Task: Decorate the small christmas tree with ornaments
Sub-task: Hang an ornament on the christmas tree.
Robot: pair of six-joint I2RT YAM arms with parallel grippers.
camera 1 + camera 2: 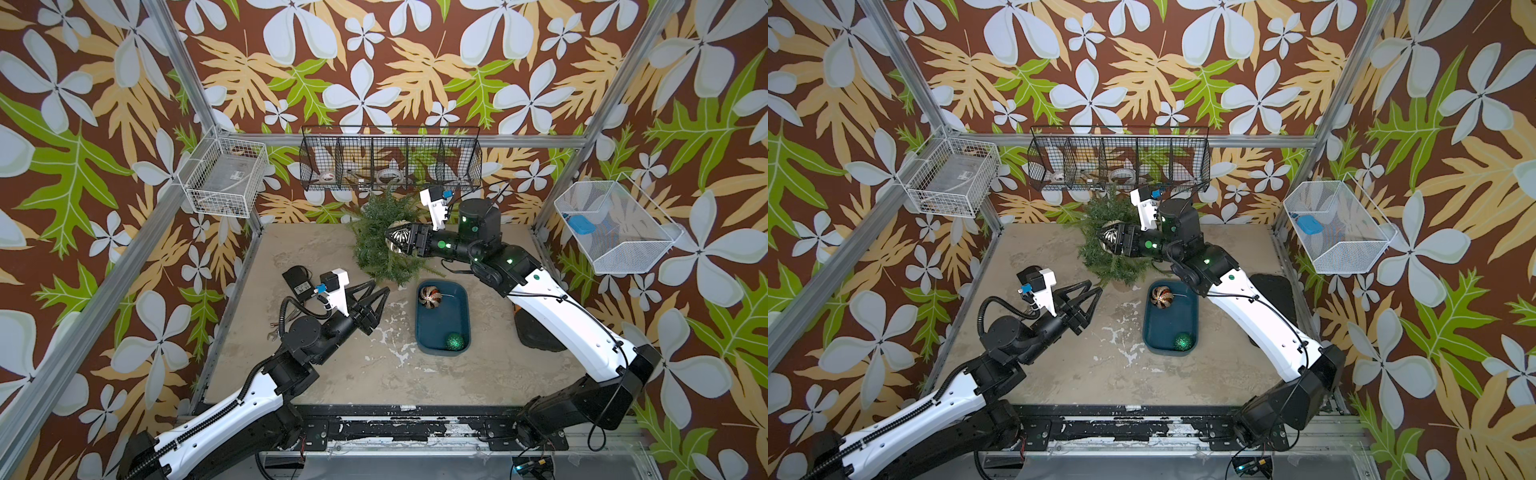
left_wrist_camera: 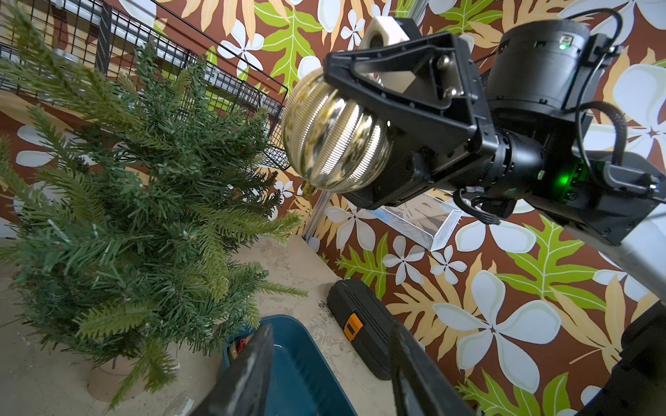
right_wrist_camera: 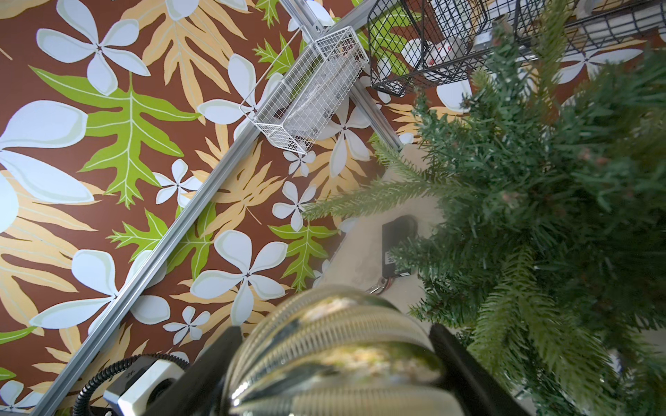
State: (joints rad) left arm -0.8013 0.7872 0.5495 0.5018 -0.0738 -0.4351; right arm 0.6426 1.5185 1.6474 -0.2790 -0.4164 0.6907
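Beige table [image 1: 332, 374], mottled, with white chipped patches near the middle, boxed in on 3 sides by brown wallpaper [image 1: 415, 62] with white flowers and tan and green leaves, on silver frame posts [image 1: 183, 83]. Black wire basket [image 1: 390, 158] hangs on the back wall, white wire basket [image 1: 224, 183] on the left wall, white mesh basket [image 1: 615, 232] on the right wall. Small tree [image 1: 374, 249] stands upright at the back centre of the table. Right gripper [image 1: 395, 242] is clamped on the gold-and-white bauble [image 2: 331, 144], held up in the air just beside the tree's upper branches. Teal tray [image 1: 457, 307] sits in front of the tree, with the red-and-gold bauble [image 1: 430, 297] at its far end and the green glitter bauble [image 1: 455, 341] at its near end. Left gripper [image 1: 381, 287] hangs above the table left of the tray, jaws apart, nothing between them. Black case [image 1: 536, 332] lies at the table's right edge, and a black box [image 1: 297, 284] at its left edge.
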